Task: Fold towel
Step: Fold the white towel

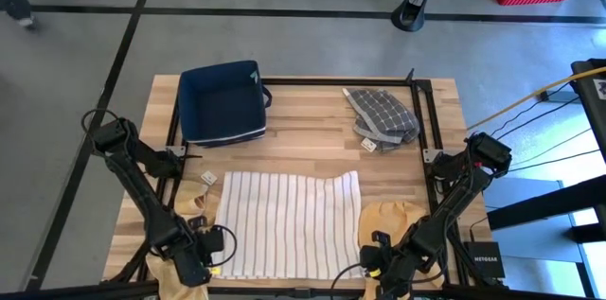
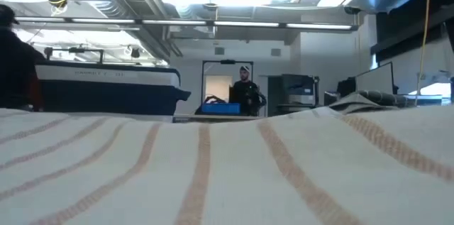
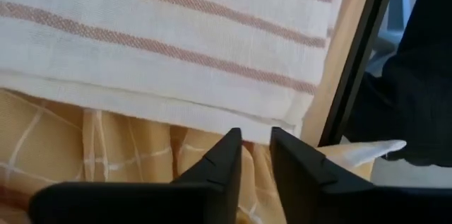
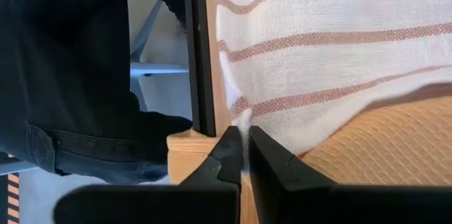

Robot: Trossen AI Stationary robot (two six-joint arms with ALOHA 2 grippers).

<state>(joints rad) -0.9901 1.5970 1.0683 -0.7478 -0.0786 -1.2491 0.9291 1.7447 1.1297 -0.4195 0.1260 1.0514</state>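
while the striped towel (image 1: pixel 289 224) covers yellow cloths (image 1: pixel 390 217), left tool (image 3: pixel 256 155) stands slightly apart, right tool (image 4: pixel 245 146) pinches its corner.

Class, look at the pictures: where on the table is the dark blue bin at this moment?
In the high view, the dark blue bin sits at the table's far left, beyond the striped towel and left of the crumpled grey checked cloth.

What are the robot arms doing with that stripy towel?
They are folding it. The striped towel lies flat on the table, over yellow cloths. Both grippers are at its near edge: the left gripper sits at one corner with its fingers slightly apart and nothing between them, and the right gripper is pinching the other corner. A blue bin and a grey cloth sit farther back.
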